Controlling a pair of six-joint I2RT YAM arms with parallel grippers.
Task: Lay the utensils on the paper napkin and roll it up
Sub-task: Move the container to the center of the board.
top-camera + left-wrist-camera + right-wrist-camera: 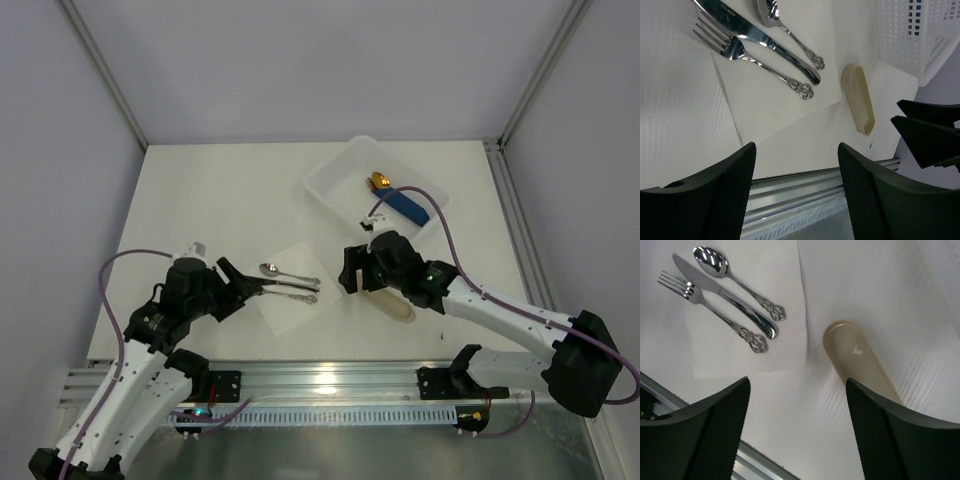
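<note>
The utensils, a spoon [270,269], a knife [292,286] and a fork [298,296], lie side by side on the paper napkin [288,310], which is spread flat on the table. My left gripper [243,287] is open and empty just left of the utensils' heads. My right gripper [347,272] is open and empty to the right of the napkin. The left wrist view shows the fork [740,52], knife [760,42] and spoon [771,12] on the napkin [775,100]. The right wrist view shows the spoon [712,260], knife [725,295], fork [700,297] and napkin [785,300].
A beige oblong sleeve [395,305] lies right of the napkin, under my right wrist; it also shows in the wrist views [860,360] [860,100]. A white plastic tray [330,185] at the back right holds a blue-handled gold-tipped piece [405,205]. The metal rail [330,380] runs along the near edge.
</note>
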